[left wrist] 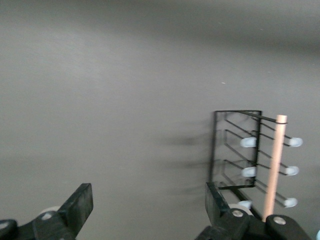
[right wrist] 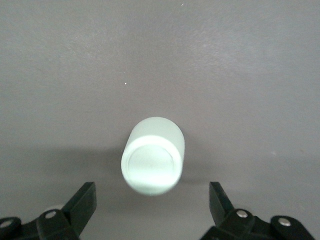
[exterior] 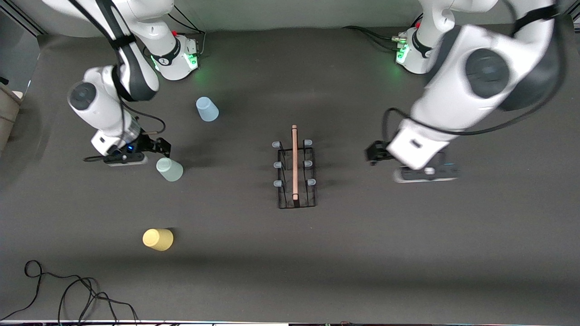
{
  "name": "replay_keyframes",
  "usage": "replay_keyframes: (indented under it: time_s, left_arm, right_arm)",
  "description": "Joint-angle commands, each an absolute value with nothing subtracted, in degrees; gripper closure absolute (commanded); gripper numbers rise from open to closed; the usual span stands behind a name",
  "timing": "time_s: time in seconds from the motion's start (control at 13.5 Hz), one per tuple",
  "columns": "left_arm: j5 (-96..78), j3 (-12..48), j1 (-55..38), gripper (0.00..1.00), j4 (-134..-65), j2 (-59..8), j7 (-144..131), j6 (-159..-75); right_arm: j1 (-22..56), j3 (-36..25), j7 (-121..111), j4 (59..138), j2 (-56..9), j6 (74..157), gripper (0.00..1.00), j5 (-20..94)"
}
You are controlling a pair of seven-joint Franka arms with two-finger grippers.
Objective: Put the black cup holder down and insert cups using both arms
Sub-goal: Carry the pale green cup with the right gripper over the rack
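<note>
The black cup holder (exterior: 295, 167) stands mid-table, its wooden rod handle (exterior: 294, 160) along the top and pale-blue-tipped pegs on both sides. It also shows in the left wrist view as the holder (left wrist: 239, 152). My left gripper (exterior: 375, 153) hangs open and empty over the table beside the holder, toward the left arm's end. The pale green cup (exterior: 169, 169) stands toward the right arm's end. My right gripper (exterior: 159, 146) is open just above that cup (right wrist: 152, 157), fingers apart from it. A light blue cup (exterior: 207, 109) and a yellow cup (exterior: 158, 239) stand apart.
The two green-lit arm bases (exterior: 181, 56) (exterior: 410, 54) stand along the table's edge farthest from the front camera. A loose black cable (exterior: 68, 290) lies near the front edge at the right arm's end. A dark mat covers the table.
</note>
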State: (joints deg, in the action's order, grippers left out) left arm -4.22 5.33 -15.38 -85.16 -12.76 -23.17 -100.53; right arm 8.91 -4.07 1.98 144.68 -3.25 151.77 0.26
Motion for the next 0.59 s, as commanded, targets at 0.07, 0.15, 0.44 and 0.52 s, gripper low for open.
replay_keyframes:
  time_s: [0.07,0.15,0.44,0.52]
  left_arm:
    - [-3.69,5.71,-3.90,0.00,-89.73,-5.46,-8.04,-96.43]
    - [-3.69,5.71,-0.91,0.00,-90.43,-4.93,-4.61,-95.20]
    - [-0.44,5.63,6.67,0.02,-97.28,-0.01,5.27,-98.43]
    - [-0.35,5.45,6.77,0.01,-97.29,0.35,5.01,-98.44]
  right_arm:
    - [10.46,-4.48,3.08,143.96,-9.31,157.49,0.00,0.18]
    - [10.46,-4.57,2.99,143.96,-10.01,157.59,0.00,0.18]
    - [10.37,-4.83,2.73,143.79,-9.58,157.24,0.47,0.18]
    - [10.37,-4.83,2.38,143.53,-8.88,157.06,0.58,0.18]
